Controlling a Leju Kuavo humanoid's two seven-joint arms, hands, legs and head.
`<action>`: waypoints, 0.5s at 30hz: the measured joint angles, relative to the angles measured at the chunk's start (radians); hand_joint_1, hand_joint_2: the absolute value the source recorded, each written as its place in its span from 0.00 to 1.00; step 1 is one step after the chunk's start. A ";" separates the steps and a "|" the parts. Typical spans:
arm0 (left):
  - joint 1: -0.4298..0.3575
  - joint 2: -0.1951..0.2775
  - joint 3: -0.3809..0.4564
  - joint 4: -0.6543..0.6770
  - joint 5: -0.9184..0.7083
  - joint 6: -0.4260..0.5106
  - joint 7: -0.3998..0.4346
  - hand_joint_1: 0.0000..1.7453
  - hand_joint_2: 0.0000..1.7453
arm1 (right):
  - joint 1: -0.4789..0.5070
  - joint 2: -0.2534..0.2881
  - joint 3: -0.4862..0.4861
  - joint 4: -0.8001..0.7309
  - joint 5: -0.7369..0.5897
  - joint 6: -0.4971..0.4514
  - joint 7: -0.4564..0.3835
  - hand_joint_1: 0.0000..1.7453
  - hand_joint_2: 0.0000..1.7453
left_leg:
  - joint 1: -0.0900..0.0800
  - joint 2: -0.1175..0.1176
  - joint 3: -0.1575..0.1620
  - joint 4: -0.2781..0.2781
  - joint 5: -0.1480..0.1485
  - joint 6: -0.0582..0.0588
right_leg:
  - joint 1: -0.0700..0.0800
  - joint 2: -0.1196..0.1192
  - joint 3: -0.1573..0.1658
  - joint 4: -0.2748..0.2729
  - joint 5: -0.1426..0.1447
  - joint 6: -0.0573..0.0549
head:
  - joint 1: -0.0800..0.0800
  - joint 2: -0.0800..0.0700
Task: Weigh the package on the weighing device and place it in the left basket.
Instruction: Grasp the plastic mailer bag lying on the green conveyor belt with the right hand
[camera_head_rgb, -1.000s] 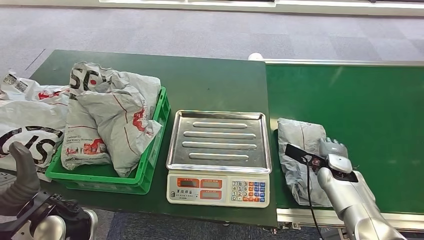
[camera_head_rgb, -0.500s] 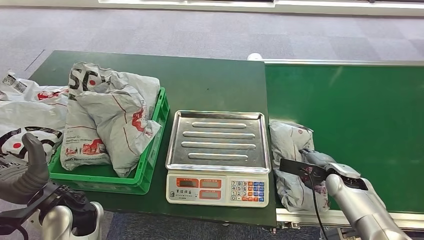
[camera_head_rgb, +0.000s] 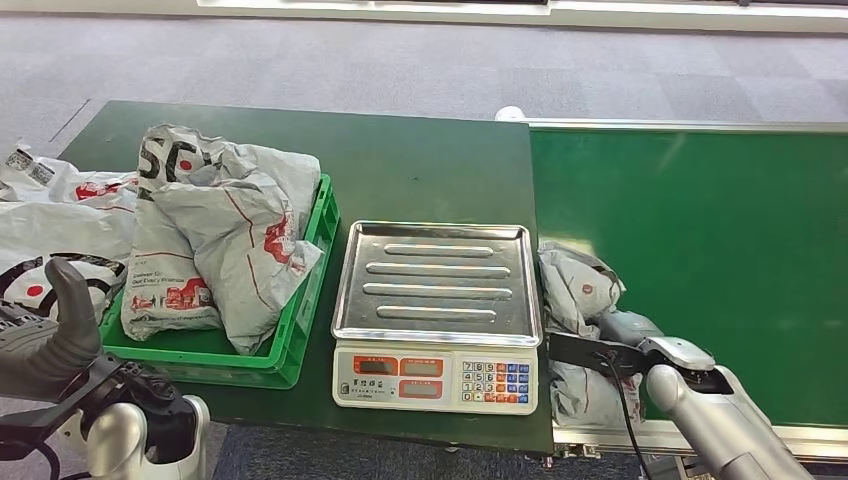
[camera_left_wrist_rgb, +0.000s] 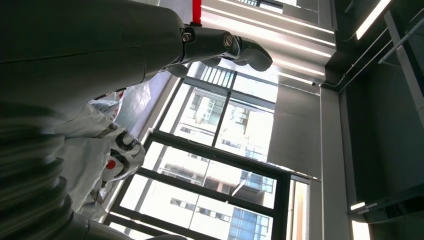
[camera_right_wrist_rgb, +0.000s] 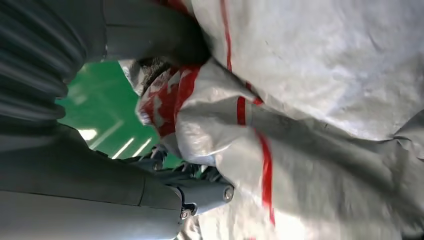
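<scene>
Green conveyor (camera_head_rgb: 700, 220) beside scale (camera_head_rgb: 437, 310): right hand (camera_head_rgb: 625, 330) grips crumpled grey package (camera_head_rgb: 575, 290), fingers closed into its folds.

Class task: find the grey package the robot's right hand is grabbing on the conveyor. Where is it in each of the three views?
Head view: grey package right of the scale, under the right hand.
Left wrist view: not in it.
Right wrist view: package close up, across the picture.
Shared landmark: green conveyor belt.
</scene>
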 joint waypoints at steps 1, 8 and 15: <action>0.000 0.000 0.000 -0.001 0.000 0.000 0.000 0.00 1.00 | 0.006 -0.004 0.002 -0.012 -0.003 -0.002 0.009 1.00 1.00 | 0.000 0.000 0.000 0.000 0.000 0.000 | 0.000 0.000 0.000 0.000 0.000 0.000 | 0.000 0.000; 0.000 0.000 0.000 -0.003 0.000 0.000 0.000 0.00 1.00 | 0.045 -0.025 0.007 -0.068 -0.010 -0.005 0.031 1.00 1.00 | 0.000 0.000 0.000 0.000 0.000 0.000 | -0.001 -0.001 0.000 0.000 0.000 0.000 | 0.000 0.000; 0.000 0.000 0.000 -0.004 0.002 0.000 0.000 0.00 1.00 | 0.058 -0.034 0.008 -0.086 -0.010 -0.005 0.031 1.00 1.00 | 0.000 0.000 0.000 0.000 0.000 0.001 | -0.001 -0.001 0.000 0.000 0.000 0.000 | 0.000 0.000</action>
